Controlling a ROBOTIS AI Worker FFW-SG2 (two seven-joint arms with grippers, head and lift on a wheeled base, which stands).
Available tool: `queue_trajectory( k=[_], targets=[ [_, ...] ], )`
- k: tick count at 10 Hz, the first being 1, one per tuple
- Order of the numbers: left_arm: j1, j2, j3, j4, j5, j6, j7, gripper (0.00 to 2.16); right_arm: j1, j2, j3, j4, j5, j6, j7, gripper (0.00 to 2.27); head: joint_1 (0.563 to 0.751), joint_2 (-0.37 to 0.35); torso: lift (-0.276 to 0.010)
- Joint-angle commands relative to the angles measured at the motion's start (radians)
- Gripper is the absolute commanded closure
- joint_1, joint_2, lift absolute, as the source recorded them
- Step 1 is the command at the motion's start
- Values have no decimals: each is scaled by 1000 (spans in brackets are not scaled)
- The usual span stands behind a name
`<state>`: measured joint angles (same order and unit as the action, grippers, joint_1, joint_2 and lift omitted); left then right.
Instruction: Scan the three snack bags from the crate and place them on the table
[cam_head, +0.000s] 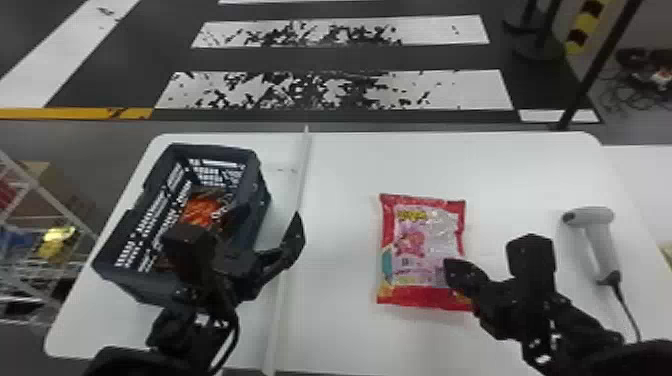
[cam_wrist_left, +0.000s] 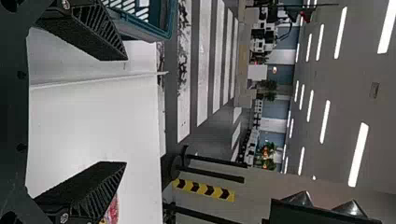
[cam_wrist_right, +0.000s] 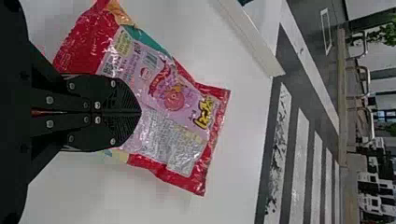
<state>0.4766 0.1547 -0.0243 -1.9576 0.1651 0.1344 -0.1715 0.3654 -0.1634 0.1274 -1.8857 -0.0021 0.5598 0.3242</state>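
Note:
A red and pink snack bag (cam_head: 415, 240) lies flat on the table (cam_head: 340, 175). My right gripper (cam_head: 448, 270) is over its near right part; in the right wrist view that gripper (cam_wrist_right: 140, 112) is shut with nothing visible between its fingers, in front of the bag (cam_wrist_right: 173, 100). Inside the dark crate (cam_head: 132, 290) at the left is an orange snack bag (cam_head: 200, 209), partly hidden by my left arm. My left gripper (cam_head: 274, 227) is by the crate's right side. From the left wrist, the left gripper (cam_wrist_left: 126, 111) stands open and holds nothing.
A white handheld scanner (cam_head: 597, 235) with a black cable lies at the table's right, beyond the right gripper. A thin white raised strip (cam_head: 295, 200) runs front to back between crate and red bag. Wire shelving (cam_head: 45, 200) stands left of the table.

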Motion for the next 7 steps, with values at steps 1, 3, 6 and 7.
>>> queue_trajectory(
  k=[1, 3, 6, 7],
  targets=[
    [0, -1, 1, 3, 2, 0, 0, 80, 4, 2, 8, 53, -4, -39, 0, 2192, 695, 73, -62],
    [0, -3, 0, 9, 2, -6, 0, 80, -8, 4, 9, 125, -4, -103, -2, 2192, 695, 77, -62],
    [0, -4, 0, 13, 2, -6, 0, 80, -13, 2, 3, 122, 7, -131, -2, 2192, 695, 75, -62],
    [0, -3, 0, 13, 2, -6, 1, 80, -6, 1, -2, 62, 10, -113, -2, 2192, 695, 72, -62]
  ],
)
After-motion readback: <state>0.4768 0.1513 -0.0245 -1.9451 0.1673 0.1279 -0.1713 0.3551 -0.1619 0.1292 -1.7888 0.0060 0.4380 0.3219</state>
